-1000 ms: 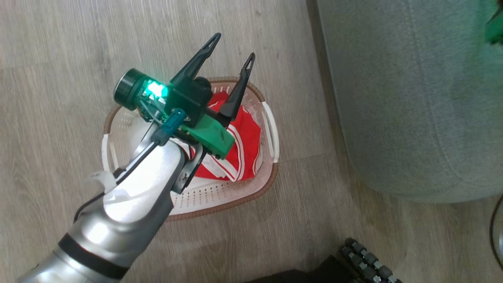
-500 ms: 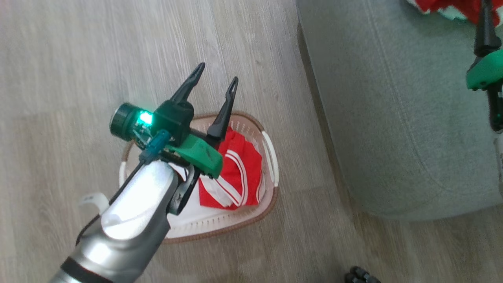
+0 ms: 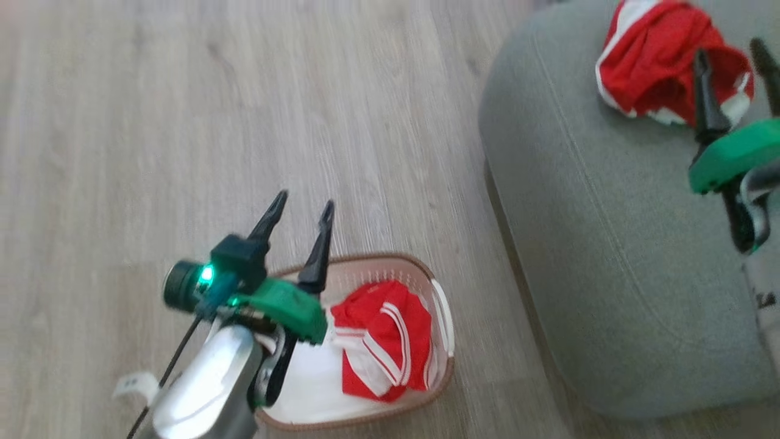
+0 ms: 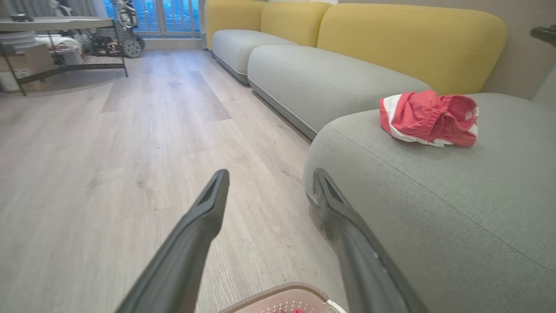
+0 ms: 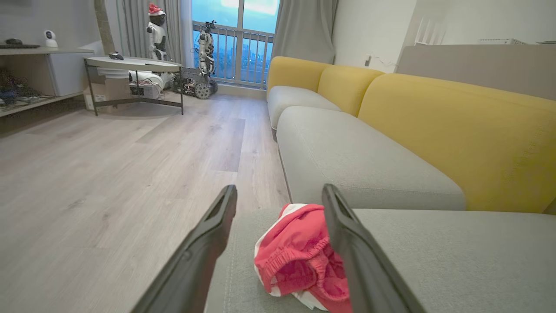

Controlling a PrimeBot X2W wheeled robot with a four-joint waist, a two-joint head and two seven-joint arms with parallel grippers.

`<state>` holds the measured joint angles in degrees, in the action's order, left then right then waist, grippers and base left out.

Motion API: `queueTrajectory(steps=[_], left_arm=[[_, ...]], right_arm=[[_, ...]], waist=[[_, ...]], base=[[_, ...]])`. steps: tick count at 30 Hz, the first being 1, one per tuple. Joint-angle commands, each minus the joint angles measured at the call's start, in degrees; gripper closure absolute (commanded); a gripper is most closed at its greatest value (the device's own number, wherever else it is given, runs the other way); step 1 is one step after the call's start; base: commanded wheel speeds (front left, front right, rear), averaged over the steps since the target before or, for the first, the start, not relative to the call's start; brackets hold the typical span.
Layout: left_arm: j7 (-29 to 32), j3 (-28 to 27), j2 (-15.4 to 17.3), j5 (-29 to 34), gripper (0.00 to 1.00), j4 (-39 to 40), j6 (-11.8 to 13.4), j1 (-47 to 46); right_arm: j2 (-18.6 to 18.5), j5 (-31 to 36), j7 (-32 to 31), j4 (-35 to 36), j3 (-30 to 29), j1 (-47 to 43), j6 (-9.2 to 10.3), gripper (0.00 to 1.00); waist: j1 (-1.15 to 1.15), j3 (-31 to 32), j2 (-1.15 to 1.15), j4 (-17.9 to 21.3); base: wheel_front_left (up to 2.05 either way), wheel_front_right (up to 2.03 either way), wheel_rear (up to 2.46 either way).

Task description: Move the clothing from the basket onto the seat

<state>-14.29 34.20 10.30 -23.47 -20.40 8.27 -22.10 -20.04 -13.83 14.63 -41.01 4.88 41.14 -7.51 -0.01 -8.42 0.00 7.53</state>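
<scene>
The white basket (image 3: 443,317) with a brown rim stands on the wood floor, and a red garment with white stripes (image 3: 381,347) lies in it. My left gripper (image 3: 304,201) hangs open and empty above the basket's far-left rim; its wrist view catches that rim (image 4: 282,296) at the bottom edge. A second piece of red clothing (image 3: 655,67) lies crumpled on the grey-green seat (image 3: 609,244). My right gripper (image 3: 730,49) stands open just above it. In the right wrist view that garment (image 5: 299,256) lies below and between the spread fingers (image 5: 208,234).
More grey cushions (image 5: 356,156) with yellow backrests (image 5: 456,130) continue along the wall beyond the seat. A low table (image 5: 130,65) and small robots (image 5: 204,43) by the window stand far across the floor. The seat's rounded edge lies just right of the basket.
The head camera has swung up and to the right, bringing the garment on the seat and my right gripper into the picture. Both grippers stay open; the left one stays over the basket.
</scene>
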Motion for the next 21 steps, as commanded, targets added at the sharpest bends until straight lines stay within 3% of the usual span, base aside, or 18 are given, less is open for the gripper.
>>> queueTrajectory(steps=[1,12,21], left_arm=[[-0.69,-3.65,1.01,0.02,0.00,2.51,0.79,0.69],[-0.70,-11.68,1.15,1.71,0.00,7.08,3.07,11.51],[-0.71,-16.50,1.28,2.78,0.00,9.49,3.47,18.84]], right_arm=[[0.10,-0.69,0.37,2.07,1.70,-1.41,0.02,0.00],[6.92,-1.72,0.37,7.55,2.64,-11.78,0.02,0.00],[13.36,2.83,0.37,14.96,0.10,-21.34,0.02,0.00]], waist=[[0.01,4.94,0.00,-2.27],[0.01,9.71,0.00,-4.70],[0.01,10.95,0.00,-5.80]], base=[[0.00,0.00,0.00],[0.00,0.00,0.00],[0.00,0.00,0.00]])
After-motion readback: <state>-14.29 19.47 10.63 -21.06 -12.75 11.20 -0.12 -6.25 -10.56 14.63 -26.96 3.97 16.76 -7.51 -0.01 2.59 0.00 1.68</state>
